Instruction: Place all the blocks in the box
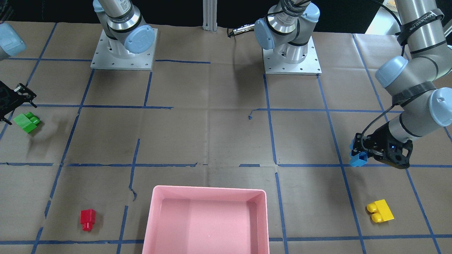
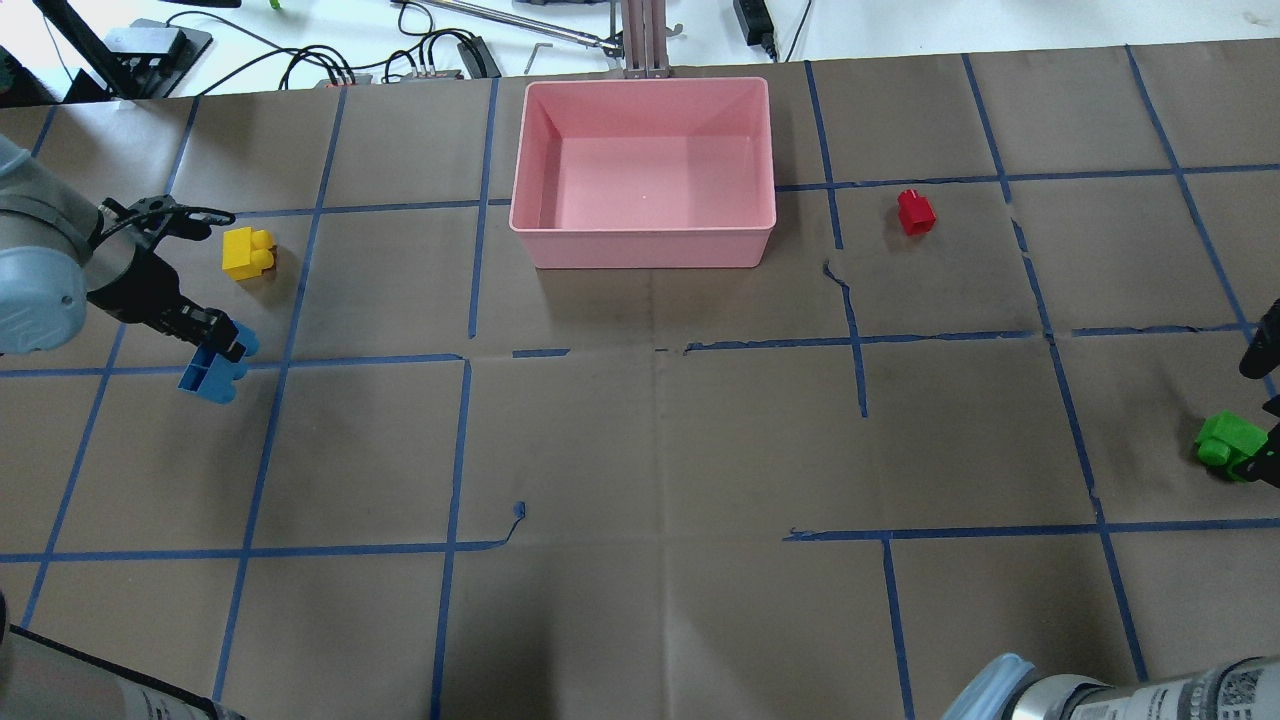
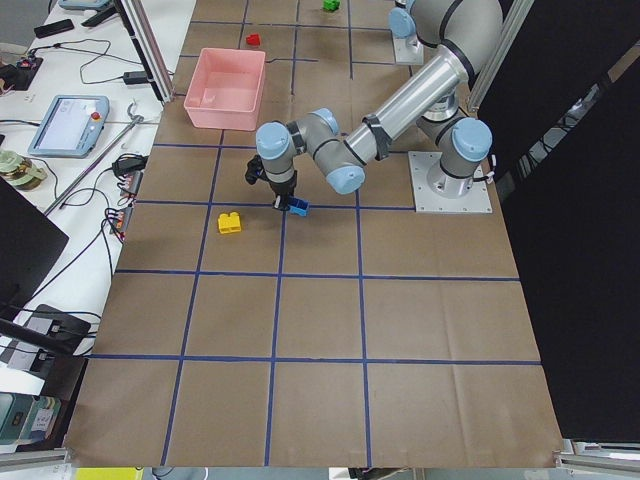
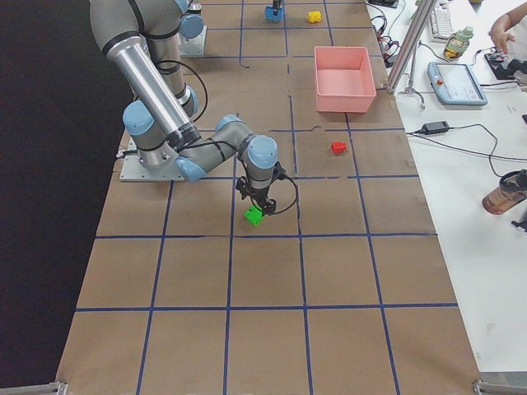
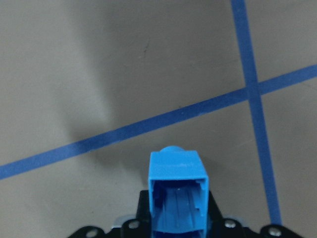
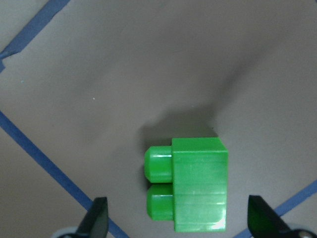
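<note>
Long hollow blue plastic brick (image 2: 208,372) hung clamped in fingers of left gripper (image 2: 225,345), off worktop (image 2: 640,450), well left of pink plastic tray (image 2: 640,245). Right gripper (image 6: 179,220) fingers spread astride green two-stud plastic brick (image 6: 200,183). Next, probably: carry blue over tray, release.

Four blocks (image 2: 915,212), one box (image 2: 640,250)

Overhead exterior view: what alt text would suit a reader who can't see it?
The left claw grips a blue brick. A yellow brick, red brick and green brick lie on the table outside the empty pink box.
</note>
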### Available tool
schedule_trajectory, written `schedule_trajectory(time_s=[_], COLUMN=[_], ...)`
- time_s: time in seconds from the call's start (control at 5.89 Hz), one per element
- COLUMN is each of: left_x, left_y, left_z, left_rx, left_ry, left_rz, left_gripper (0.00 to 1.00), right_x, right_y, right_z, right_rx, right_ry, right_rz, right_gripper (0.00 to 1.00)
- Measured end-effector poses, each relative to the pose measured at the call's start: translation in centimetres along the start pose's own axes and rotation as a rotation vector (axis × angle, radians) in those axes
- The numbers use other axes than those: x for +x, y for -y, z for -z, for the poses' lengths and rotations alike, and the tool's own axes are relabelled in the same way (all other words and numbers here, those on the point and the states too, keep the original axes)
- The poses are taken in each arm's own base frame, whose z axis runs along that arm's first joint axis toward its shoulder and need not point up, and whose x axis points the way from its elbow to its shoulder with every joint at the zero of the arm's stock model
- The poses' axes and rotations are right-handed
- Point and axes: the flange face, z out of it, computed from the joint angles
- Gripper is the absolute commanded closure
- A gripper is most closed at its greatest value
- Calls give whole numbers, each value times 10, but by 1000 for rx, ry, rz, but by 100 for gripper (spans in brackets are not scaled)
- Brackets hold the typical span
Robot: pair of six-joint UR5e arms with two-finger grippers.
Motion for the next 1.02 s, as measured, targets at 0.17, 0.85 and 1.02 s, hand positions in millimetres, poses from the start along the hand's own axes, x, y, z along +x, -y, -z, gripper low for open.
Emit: schedule_trajectory(time_s=[0.17,0.85,1.02], left_x=[56,274,305], left_y=[52,225,248], left_z=[30,56,42], left_rx=[38,239,250], left_ry=[15,94,96], left_rz=[-56,-314,-365], left_gripper=[100,100,100], right_x=[2,8,8], right_y=[0,2,3], right_z=[-3,-31,-32], right_rx=[1,2,6], right_ry=[-14,12,13], right_rz=[-1,-1,-6], right_gripper=[0,18,32])
